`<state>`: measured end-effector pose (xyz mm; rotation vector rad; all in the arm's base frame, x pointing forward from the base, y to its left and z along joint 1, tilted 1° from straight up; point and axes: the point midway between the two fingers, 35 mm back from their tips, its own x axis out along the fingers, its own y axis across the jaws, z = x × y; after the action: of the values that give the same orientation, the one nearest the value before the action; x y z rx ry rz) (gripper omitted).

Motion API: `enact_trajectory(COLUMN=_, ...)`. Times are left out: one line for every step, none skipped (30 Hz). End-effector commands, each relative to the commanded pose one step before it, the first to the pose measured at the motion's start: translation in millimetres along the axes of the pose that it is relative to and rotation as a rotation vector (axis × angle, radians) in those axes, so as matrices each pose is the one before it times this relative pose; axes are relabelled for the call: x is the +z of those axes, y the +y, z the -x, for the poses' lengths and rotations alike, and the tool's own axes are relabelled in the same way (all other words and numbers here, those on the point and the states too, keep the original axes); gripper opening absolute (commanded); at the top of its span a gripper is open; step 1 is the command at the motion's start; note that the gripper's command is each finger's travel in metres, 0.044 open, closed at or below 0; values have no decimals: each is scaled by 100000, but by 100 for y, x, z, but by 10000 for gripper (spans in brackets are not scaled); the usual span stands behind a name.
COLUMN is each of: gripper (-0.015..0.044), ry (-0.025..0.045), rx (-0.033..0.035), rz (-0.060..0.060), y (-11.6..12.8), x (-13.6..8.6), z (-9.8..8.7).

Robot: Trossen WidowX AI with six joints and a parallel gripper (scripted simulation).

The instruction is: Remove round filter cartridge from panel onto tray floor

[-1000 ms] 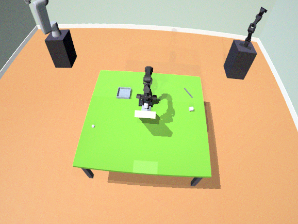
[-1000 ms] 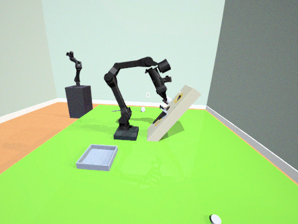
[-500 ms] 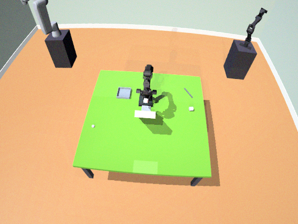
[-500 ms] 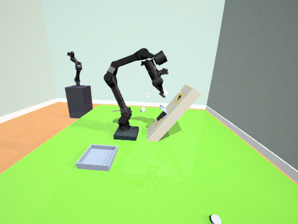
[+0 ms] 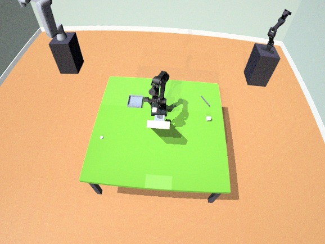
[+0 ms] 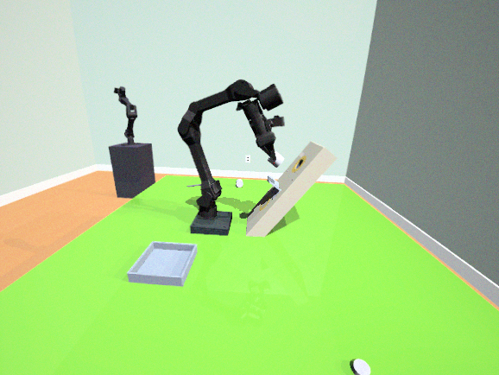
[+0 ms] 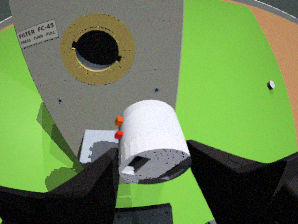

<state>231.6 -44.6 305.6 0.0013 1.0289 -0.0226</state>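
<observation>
The white round cartridge (image 5: 154, 109) (image 6: 278, 159) (image 7: 150, 122) is out of the panel. My gripper (image 6: 274, 162) (image 7: 152, 150) is shut on its sides and holds it in the air in front of the sloping panel (image 5: 158, 124) (image 6: 293, 190) (image 7: 155, 50). In the wrist view its slotted end is turned towards the camera, and orange and red tabs show on its left side. The yellow ring (image 6: 295, 168) (image 7: 127, 50) on the panel surrounds an empty dark hole. The grey tray (image 5: 128, 102) (image 6: 155, 278) stands beside the arm's base, with nothing in it.
A small pale holder (image 5: 159, 118) (image 6: 273, 181) (image 7: 95, 137) sticks out from the panel below the hole. A white block (image 5: 208, 118) (image 6: 239, 183), a grey rod (image 5: 205, 101) and a small white disc (image 5: 101, 137) (image 6: 361, 367) lie on the table.
</observation>
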Motion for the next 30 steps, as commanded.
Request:
enact_trajectory(gripper=0, ry=-1169, rx=234, rz=448, y=-1284, x=243, z=-40)
enact_trajectory(gripper=0, ry=-58, rx=-14, rz=4, y=-298, x=-16, z=-34)
enact_trajectory(gripper=0, ry=-71, rx=-16, rz=3, y=-300, x=-19, z=-32)
enact_trajectory(gripper=0, ry=-84, rx=-19, rz=2, y=-302, x=-23, z=-29)
enact_trajectory(gripper=0, ry=-97, rx=-22, rz=1, y=-303, x=-26, z=-26)
enact_trajectory(gripper=0, ry=-110, rx=-25, rz=1, y=-305, x=-29, z=-23)
enact_trajectory(gripper=0, ry=-123, rx=-29, rz=0, y=-306, x=-32, z=-21)
enact_trajectory(gripper=0, ry=-136, rx=-33, rz=0, y=-308, x=-35, z=-18)
enact_trajectory(gripper=0, ry=-149, rx=-38, rz=0, y=-309, x=-39, z=-15)
enact_trajectory(gripper=0, ry=-161, rx=-43, rz=-1, y=-310, x=-42, z=-12)
enact_trajectory(gripper=0, ry=-174, rx=-48, rz=-1, y=-311, x=-45, z=-9)
enact_trajectory(gripper=0, ry=-151, rx=-43, rz=0, y=-254, x=-39, z=-5)
enact_trajectory(gripper=0, ry=1519, rx=-324, rz=-869, y=951, x=-113, z=-60)
enact_trajectory(gripper=0, ry=36, rx=-664, rz=-1143, y=-237, x=-71, z=-7)
enact_trajectory(gripper=0, ry=57, rx=-1107, rz=-1906, y=-395, x=-118, z=-11)
enact_trajectory(gripper=0, ry=65, rx=-1343, rz=-2314, y=-481, x=-141, z=-14)
enact_trajectory(gripper=0, ry=60, rx=-1344, rz=-2315, y=-482, x=-139, z=-16)
enact_trajectory(gripper=0, ry=55, rx=-1343, rz=-2316, y=-484, x=-136, z=-17)
enact_trajectory(gripper=0, ry=50, rx=-1343, rz=-2317, y=-485, x=-133, z=-18)
enact_trajectory(gripper=0, ry=45, rx=-1343, rz=-2317, y=-486, x=-131, z=-19)
enact_trajectory(gripper=0, ry=40, rx=-1343, rz=-2318, y=-487, x=-128, z=-21)
enact_trajectory(gripper=0, ry=35, rx=-1343, rz=-2319, y=-489, x=-125, z=-22)
enact_trajectory(gripper=0, ry=30, rx=-1343, rz=-2319, y=-490, x=-123, z=-23)
enact_trajectory(gripper=0, ry=25, rx=-1343, rz=-2320, y=-491, x=-120, z=-24)
enact_trajectory(gripper=0, ry=20, rx=-1343, rz=-2321, y=-492, x=-117, z=-26)
enact_trajectory(gripper=0, ry=15, rx=-1343, rz=-2321, y=-493, x=-114, z=-27)
enact_trajectory(gripper=0, ry=10, rx=-1343, rz=-2322, y=-494, x=-111, z=-28)
enact_trajectory(gripper=0, ry=5, rx=-1343, rz=-2322, y=-496, x=-109, z=-29)
enact_trajectory(gripper=0, ry=0, rx=-1343, rz=-2323, y=-497, x=-106, z=-31)
enact_trajectory(gripper=0, ry=-5, rx=-1343, rz=-2323, y=-498, x=-103, z=-32)
